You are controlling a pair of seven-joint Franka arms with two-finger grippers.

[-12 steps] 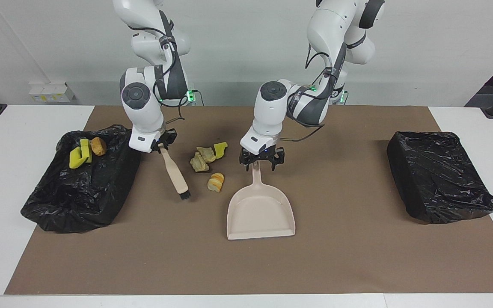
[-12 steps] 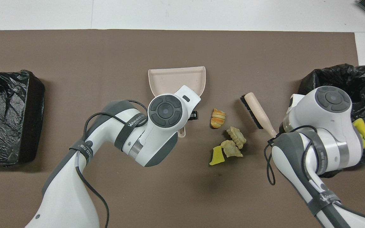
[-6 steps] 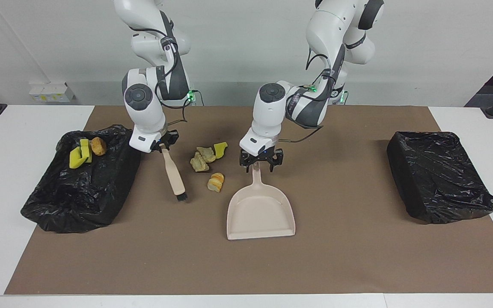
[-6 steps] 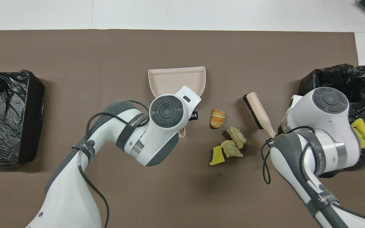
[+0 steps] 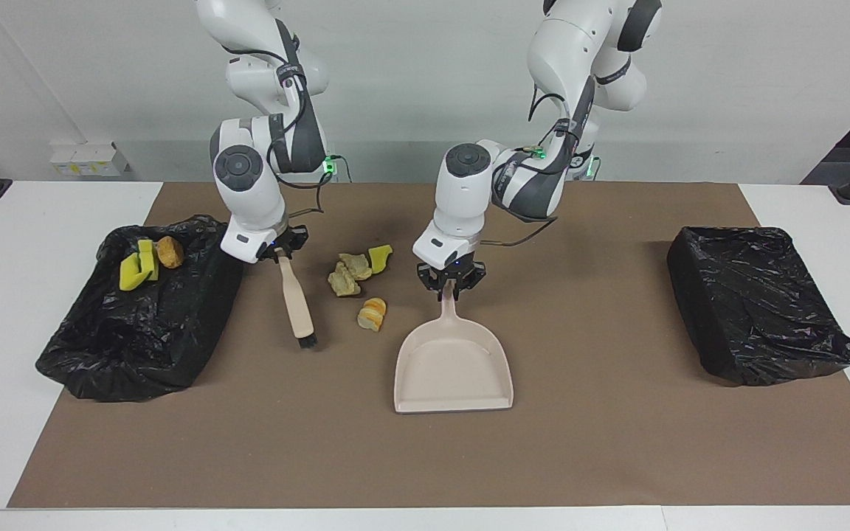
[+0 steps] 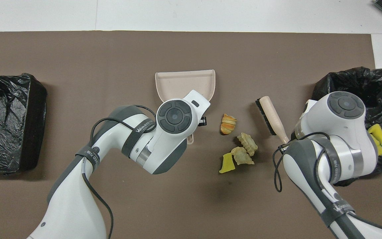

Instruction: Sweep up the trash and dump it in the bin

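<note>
"WANJEED" lettering on left arm [image 6: 140,126]

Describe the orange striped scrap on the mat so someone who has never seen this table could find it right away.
Start at the beige dustpan in the middle of the brown mat. Between its handle and the brush lie four loose scraps; the orange striped scrap is the one farthest from the robots, apart from the rest. Its neighbours are two tan chunks and a plain yellow piece; only it has orange bands.
</note>
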